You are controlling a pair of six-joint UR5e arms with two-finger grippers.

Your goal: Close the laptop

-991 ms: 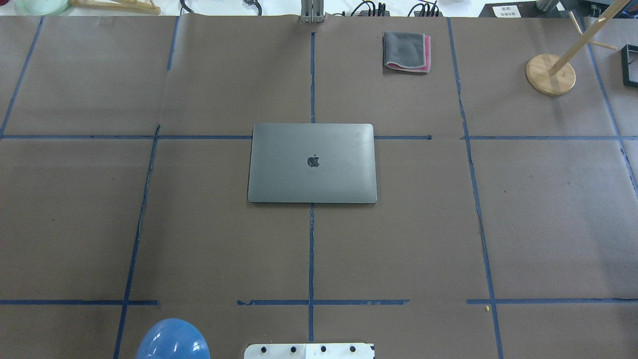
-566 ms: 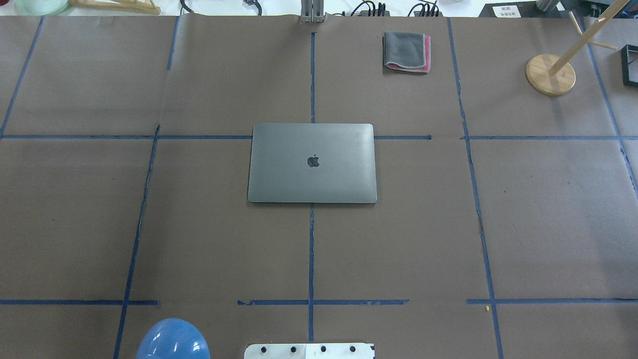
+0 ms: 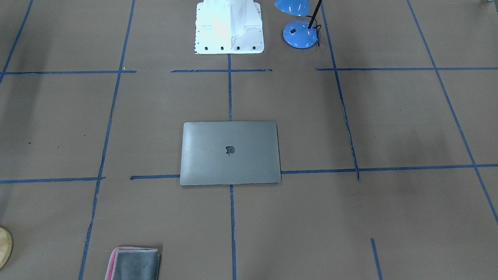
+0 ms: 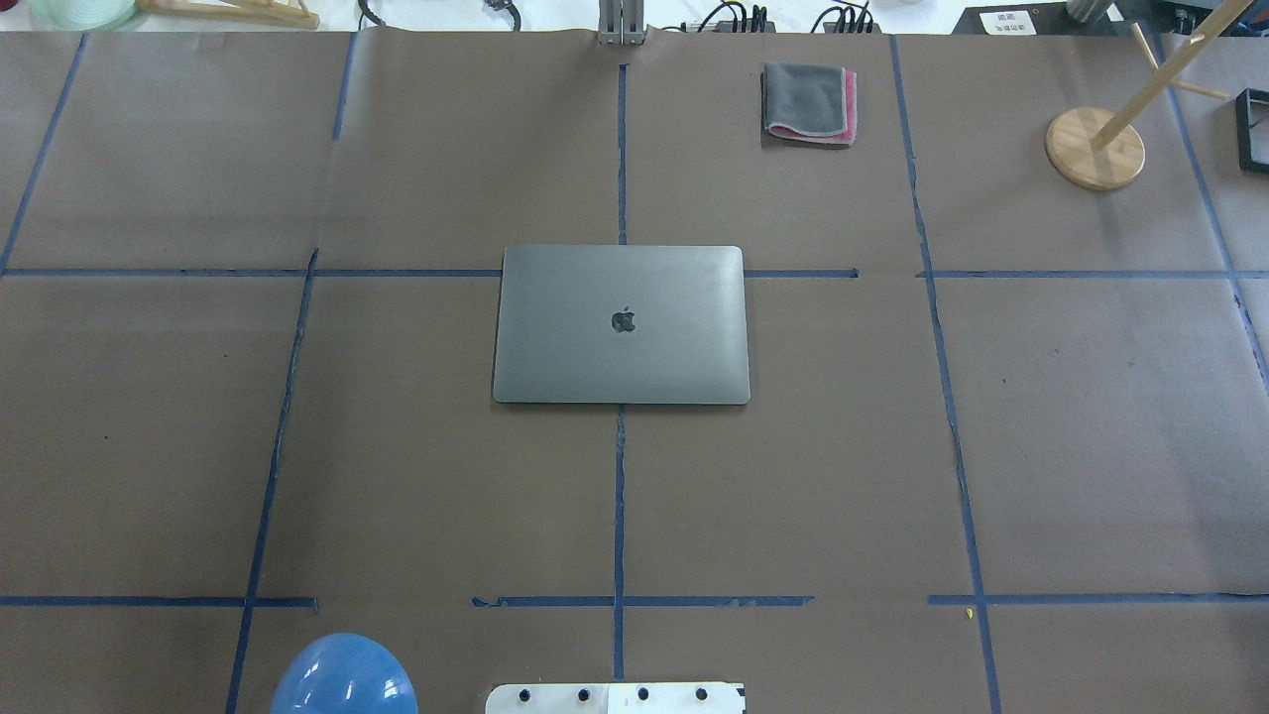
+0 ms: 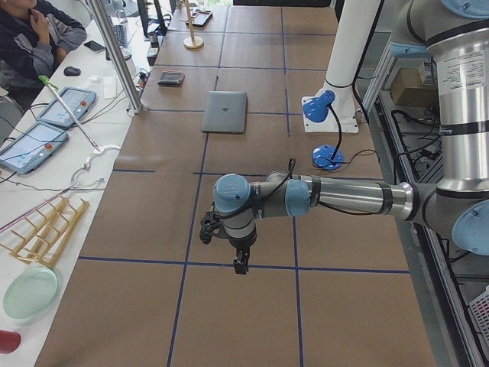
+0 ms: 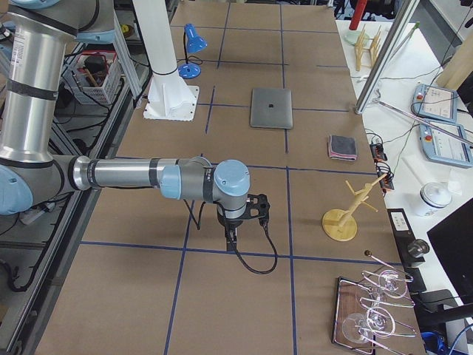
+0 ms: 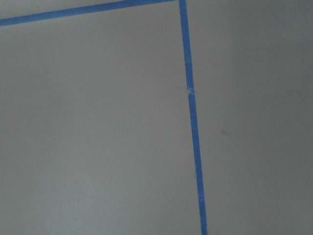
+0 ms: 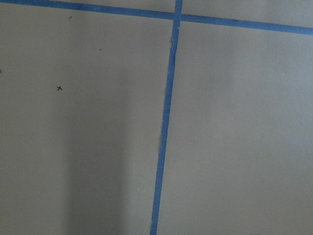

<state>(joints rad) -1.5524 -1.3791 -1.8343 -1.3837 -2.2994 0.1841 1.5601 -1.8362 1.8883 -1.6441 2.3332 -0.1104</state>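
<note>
The laptop (image 4: 622, 324) lies shut and flat in the middle of the tabletop (image 4: 198, 446), lid up, over the crossing of two blue tape lines (image 4: 620, 496). Its long axis runs across the robot's front, from its left to its right. By the look of it the task is done, with no gap showing at any edge. It is a thin slab of matt space-grey metal with rounded corners and a dark logo at the centre of the lid. The left arm (image 5: 336, 197) and the right arm (image 6: 126, 174) each hang well above the tabletop out toward its opposite ends, so the laptop lies well inward of both. Neither arm looks clearly nearer. Their jaws show only in the side views, and whether they stand apart or together cannot be told. Both wrist views show only creased brown paper and tape. A soft folded grey-and-pink cloth (image 4: 808, 102) lies far from the robot, a glossy blue lamp (image 3: 299, 33) beside its base.
</note>
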